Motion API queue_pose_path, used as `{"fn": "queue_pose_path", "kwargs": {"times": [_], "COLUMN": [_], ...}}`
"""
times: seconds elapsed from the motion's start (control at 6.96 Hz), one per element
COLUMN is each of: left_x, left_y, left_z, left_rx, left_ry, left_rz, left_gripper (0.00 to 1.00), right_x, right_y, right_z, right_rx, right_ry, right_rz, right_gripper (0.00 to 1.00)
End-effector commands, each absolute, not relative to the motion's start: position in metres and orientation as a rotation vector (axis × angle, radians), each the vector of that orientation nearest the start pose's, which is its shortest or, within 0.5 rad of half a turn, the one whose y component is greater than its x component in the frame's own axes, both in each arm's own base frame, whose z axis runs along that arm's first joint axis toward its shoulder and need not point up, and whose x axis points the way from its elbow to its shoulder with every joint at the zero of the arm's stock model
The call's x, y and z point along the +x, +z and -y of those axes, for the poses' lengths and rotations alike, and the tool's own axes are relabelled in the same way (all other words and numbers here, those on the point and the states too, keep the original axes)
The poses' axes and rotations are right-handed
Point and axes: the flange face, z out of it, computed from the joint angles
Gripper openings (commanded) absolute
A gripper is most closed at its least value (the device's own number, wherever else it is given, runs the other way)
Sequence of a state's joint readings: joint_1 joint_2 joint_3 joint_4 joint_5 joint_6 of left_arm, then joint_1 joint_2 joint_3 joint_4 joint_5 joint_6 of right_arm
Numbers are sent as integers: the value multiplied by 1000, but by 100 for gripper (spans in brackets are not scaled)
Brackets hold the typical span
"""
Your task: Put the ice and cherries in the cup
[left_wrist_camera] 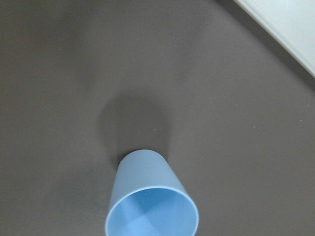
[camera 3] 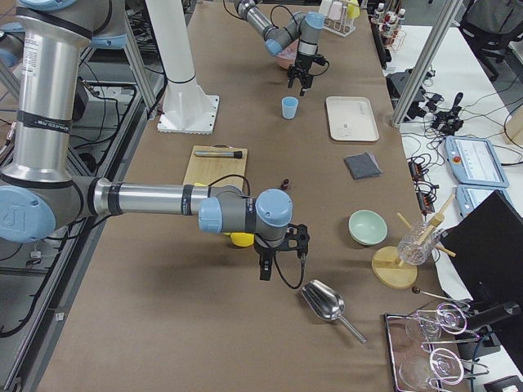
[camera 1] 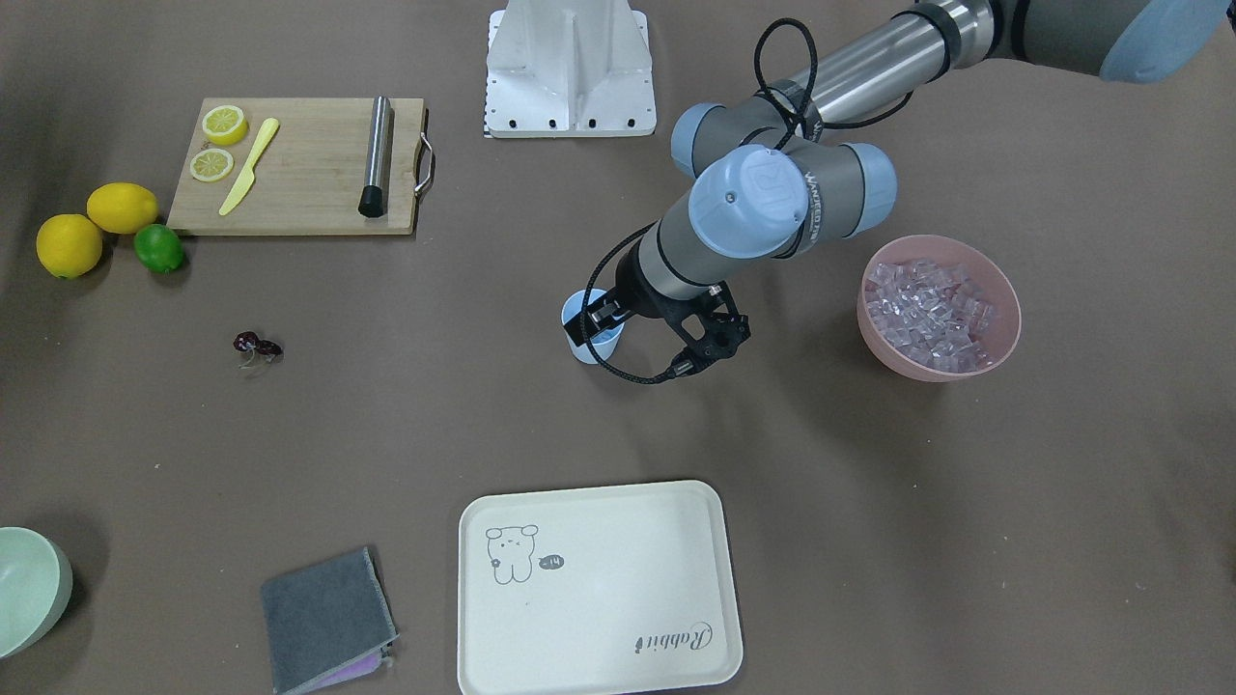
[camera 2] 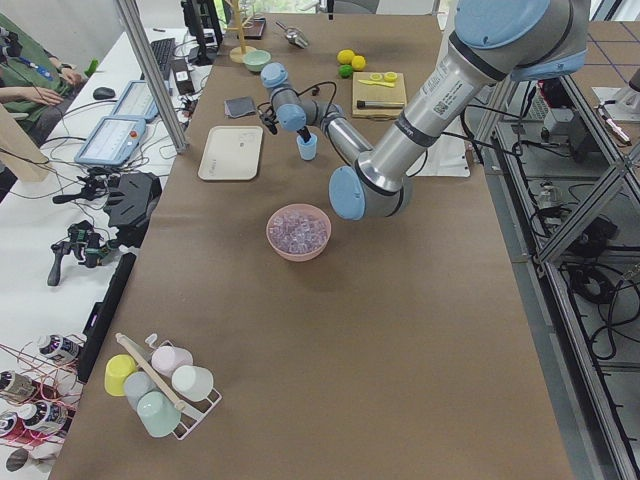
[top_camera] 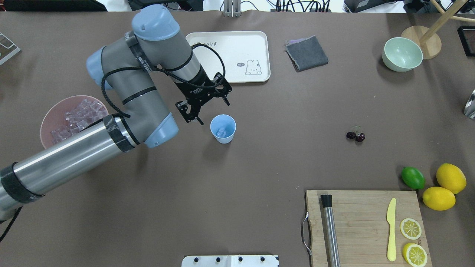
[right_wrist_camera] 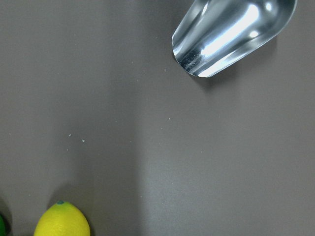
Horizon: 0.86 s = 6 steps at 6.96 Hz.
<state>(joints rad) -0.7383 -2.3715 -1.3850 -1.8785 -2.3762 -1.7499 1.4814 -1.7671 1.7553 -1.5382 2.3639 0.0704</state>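
On the cream tray — the word "Rabbit".

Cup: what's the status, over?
Left gripper open, empty, beside cup. Right gripper far off, open, empty. Some ice in cup; cherries not yet. Nothing blocking.

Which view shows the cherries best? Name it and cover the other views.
Overhead exterior: the cherries lie unobstructed on the brown table, both fruits and stems distinct. Exterior front-facing shows them too, stems fainter. Exterior right gives only a dark speck; exterior left is too distant to make them out; neither wrist view includes them.
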Motion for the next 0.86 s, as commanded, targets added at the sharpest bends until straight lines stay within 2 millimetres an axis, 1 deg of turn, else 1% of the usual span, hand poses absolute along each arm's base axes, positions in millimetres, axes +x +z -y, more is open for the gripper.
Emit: {"fn": "queue_pose_path", "kwargs": {"times": [0.0, 0.14, 0.29, 0.43, 0.58, 0.72], "left_x": [428, 399, 364, 330, 292, 272], "left_y": [257, 271, 267, 266, 280, 298], "left_z": [560, 556, 566, 572, 571, 546], "left_rx": [-416, -377, -336, -288, -239, -189], "left_ry": [-340, -297, -258, -188, -122, -33], "left_rz": [-1064, -1039, -995, -950, -895, -822], "left_gripper": [97, 97, 97, 97, 97, 97], "right_x": [25, 25, 25, 25, 25, 25], "right_y": [652, 652, 652, 652, 652, 652], "right_z": [414, 414, 414, 414, 414, 414], "right_rx": [-45, -45, -45, -45, -45, -47], "right_ry": [-27, -27, -27, -27, -27, -26], "right_rz": [792, 792, 792, 792, 794, 796], "right_gripper": [100, 100, 100, 100, 100, 100]}}
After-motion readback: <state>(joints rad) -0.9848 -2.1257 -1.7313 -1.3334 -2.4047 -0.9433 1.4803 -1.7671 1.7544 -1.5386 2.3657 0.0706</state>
